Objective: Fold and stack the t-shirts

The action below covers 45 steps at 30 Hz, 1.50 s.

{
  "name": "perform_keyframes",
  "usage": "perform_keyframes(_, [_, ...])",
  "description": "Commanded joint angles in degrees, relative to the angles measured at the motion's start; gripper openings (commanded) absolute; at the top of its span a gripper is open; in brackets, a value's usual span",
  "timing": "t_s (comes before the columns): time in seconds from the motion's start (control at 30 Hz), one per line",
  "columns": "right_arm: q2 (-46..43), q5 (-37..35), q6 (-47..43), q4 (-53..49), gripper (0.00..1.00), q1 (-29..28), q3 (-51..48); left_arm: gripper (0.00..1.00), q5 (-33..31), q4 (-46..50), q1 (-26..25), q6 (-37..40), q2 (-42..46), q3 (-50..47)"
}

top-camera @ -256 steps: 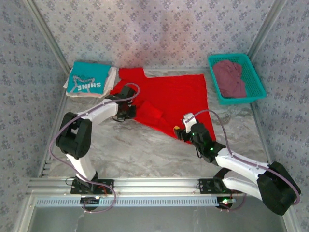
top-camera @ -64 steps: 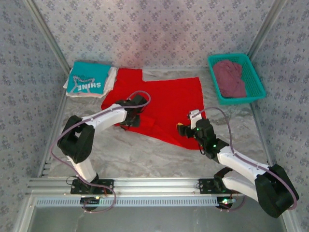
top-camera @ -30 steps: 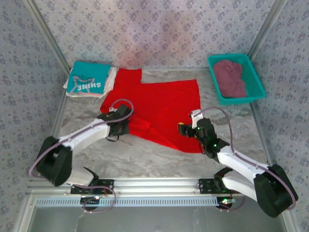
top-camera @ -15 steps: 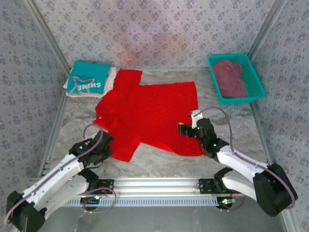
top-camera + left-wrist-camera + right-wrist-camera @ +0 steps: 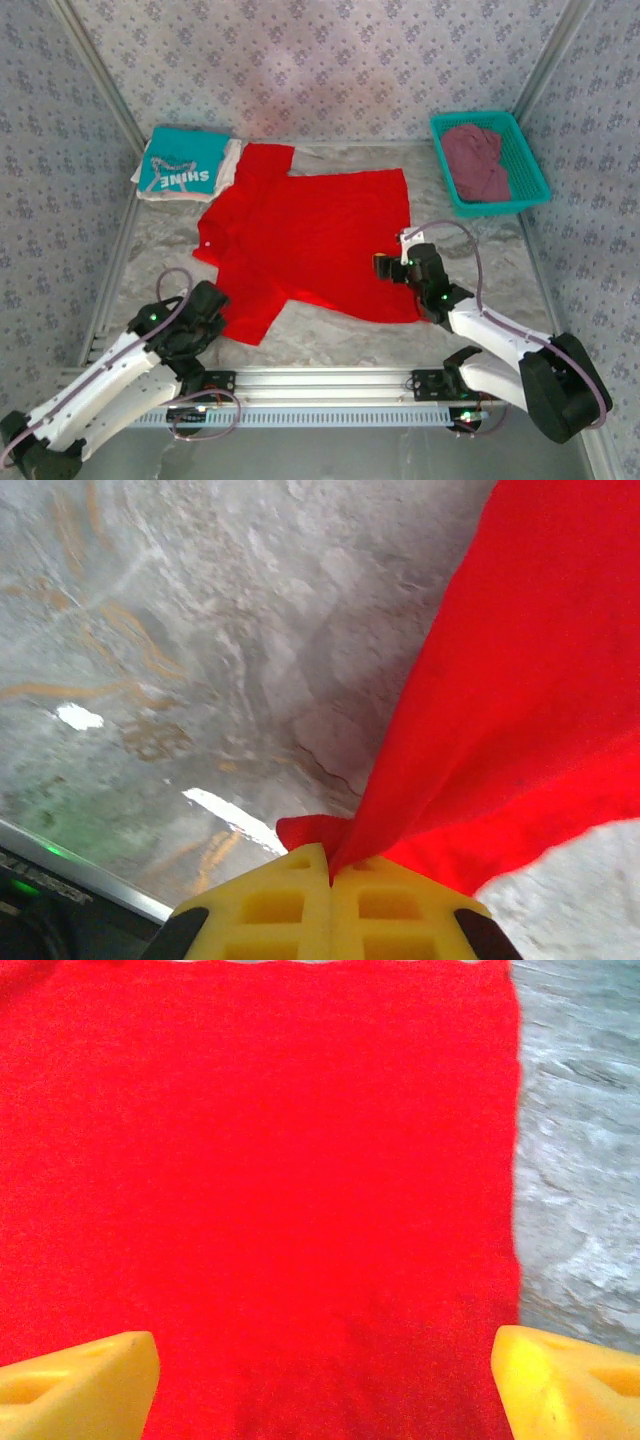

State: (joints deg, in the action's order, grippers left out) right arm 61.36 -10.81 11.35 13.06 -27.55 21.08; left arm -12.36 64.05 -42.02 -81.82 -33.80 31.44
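Red shirt (image 5: 310,235) lies spread mid-frame. Left gripper (image 5: 330,875) at lower left is pinched tight on its sleeve edge. Right gripper (image 5: 320,1370) is spread wide, holding nothing, over the shirt's lower-right part.

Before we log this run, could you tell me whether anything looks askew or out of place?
The red t-shirt lies skewed, one corner pinched in the shut left claw; the maroon t-shirt sits crumpled in the basket.
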Motion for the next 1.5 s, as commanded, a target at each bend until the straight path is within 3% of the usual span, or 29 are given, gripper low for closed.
perform_keyframes(0.0, [-0.25,-6.14,10.74,-13.36,0.88,0.95,6.14,0.0,1.28,-2.7,-3.12,-8.09,0.28,-2.44])
perform_keyframes(0.1, [-1.29,-6.64,19.86,-31.29,0.87,2.45,12.28,0.0,-4.06,-6.9,-10.57,-11.46,-3.4,-0.92])
perform_keyframes(0.23, [-5.05,-4.01,27.55,-45.38,0.86,6.19,14.47,0.0,-23.63,1.84,-23.73,-15.17,-6.87,9.65])
perform_keyframes(0.4, [-5.94,0.63,32.48,-53.32,0.84,12.85,13.53,0.0,-31.78,4.56,-29.87,-10.77,-9.31,16.7])
perform_keyframes(0.57, [-3.88,6.4,35.0,-53.51,0.84,18.47,11.4,0.0,-43.4,10.77,-39.99,-14.75,-9.63,21.4])
perform_keyframes(0.7, [-3.88,10.87,35.85,-51.36,0.8,19.14,9.18,0.0,-41.83,8.66,-41.75,-16.11,-10.64,19.75])
perform_keyframes(0.77, [-4.37,11.77,37.07,-50.35,0.8,18.71,8.15,0.0,-43.74,7.02,-45.14,-16.16,-11.36,19.24])
perform_keyframes(0.87, [-5.37,13.52,37.94,-49.36,0.78,18.37,6.2,0.0,-46.34,16.39,-49.42,-24.47,-16.52,23.0])
perform_keyframes(1.03, [-5.21,16.03,39.02,-49.33,0.76,15.74,4.71,0.0,-44.1,24.82,-51.21,-31.32,-23.83,27.72])
perform_keyframes(1.23, [-2.29,18.23,38.67,-46.06,0.69,12.27,4.0,0.0,-41.96,19.79,-51.54,-35.04,-22.67,22.59])
perform_keyframes(1.33, [-1.54,18.65,37.53,-44.06,0.6,12.06,3.14,0.0,-43.24,18.63,-51.41,-36.33,-21.37,20.79])
perform_keyframes(1.47, [-1.06,18.84,35.92,-43.12,0.39,12.25,3.63,0.0,-46.26,21.63,-51.16,-39.44,-19.93,19.42])
